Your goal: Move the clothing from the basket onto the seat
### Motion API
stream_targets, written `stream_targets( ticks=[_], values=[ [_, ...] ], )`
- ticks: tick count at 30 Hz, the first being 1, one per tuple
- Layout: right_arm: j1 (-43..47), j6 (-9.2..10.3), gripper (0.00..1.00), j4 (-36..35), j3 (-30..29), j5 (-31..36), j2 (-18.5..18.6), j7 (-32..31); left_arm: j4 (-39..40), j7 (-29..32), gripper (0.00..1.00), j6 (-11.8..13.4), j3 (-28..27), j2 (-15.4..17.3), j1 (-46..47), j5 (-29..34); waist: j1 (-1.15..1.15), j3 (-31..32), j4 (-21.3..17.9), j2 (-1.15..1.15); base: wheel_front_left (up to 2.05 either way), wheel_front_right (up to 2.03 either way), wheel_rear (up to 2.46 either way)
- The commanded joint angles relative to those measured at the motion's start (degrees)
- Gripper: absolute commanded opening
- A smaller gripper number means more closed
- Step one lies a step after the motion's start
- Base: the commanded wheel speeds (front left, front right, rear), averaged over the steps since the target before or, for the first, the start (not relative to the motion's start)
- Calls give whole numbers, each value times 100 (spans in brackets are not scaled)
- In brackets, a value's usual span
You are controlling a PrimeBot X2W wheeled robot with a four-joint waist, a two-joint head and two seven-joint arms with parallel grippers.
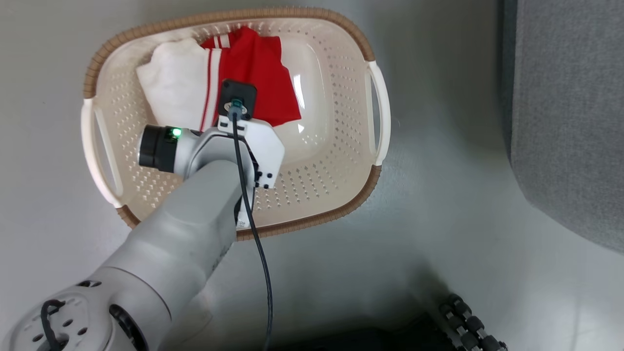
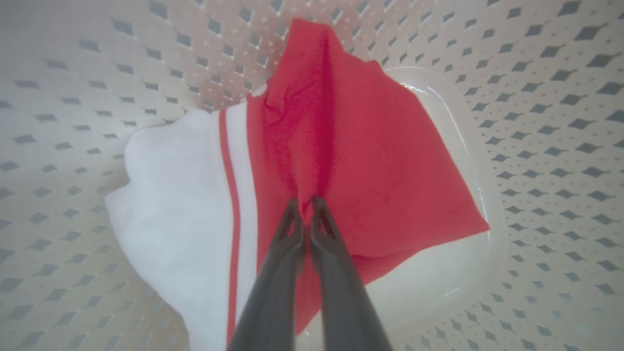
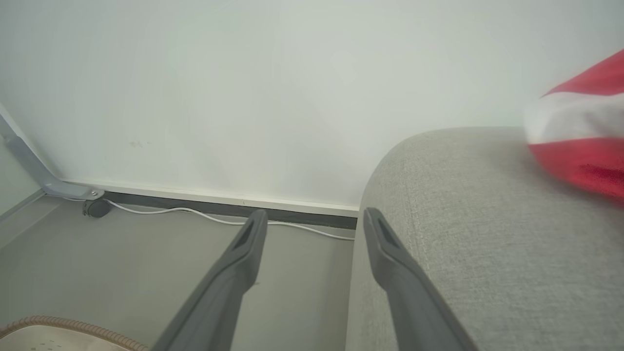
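A red and white piece of clothing (image 1: 219,73) lies in the cream basket (image 1: 336,161) on the floor. My left arm reaches down into the basket. In the left wrist view my left gripper (image 2: 306,201) is shut on a pinched fold of the red clothing (image 2: 360,161). Its white panel with a red stripe (image 2: 175,209) spreads to the left. My right gripper (image 3: 314,219) hangs open beside the grey seat (image 3: 487,234), with nothing between its fingers. Another red and white garment (image 3: 580,141) rests on the seat. The seat's edge (image 1: 565,122) shows at the right of the head view.
The basket has white side handles (image 1: 380,112) and a brown woven rim (image 1: 229,17). Its rim (image 3: 63,324) also shows low in the right wrist view. A white cable (image 3: 195,212) runs along the skirting by the wall. The robot's dark base (image 1: 463,326) sits at the bottom.
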State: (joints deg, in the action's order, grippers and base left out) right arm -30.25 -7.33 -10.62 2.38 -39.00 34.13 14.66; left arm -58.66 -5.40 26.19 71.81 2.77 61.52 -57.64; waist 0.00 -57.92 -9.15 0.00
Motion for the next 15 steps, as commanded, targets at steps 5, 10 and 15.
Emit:
stream_targets(
  ticks=[5,10,15],
  values=[
    [246,-16,100,43,71,-6,85,34,345,-366,0,-12,63,10,-470,-242,0,530,119,0,0,0,0],
    [366,-16,100,169,140,31,52,34,472,-702,0,-52,103,10,-771,-371,0,1048,217,0,0,0,0],
    [503,-16,100,338,231,61,-16,34,539,-920,0,-161,104,10,-1046,-506,0,1648,311,0,0,0,0]
  ],
)
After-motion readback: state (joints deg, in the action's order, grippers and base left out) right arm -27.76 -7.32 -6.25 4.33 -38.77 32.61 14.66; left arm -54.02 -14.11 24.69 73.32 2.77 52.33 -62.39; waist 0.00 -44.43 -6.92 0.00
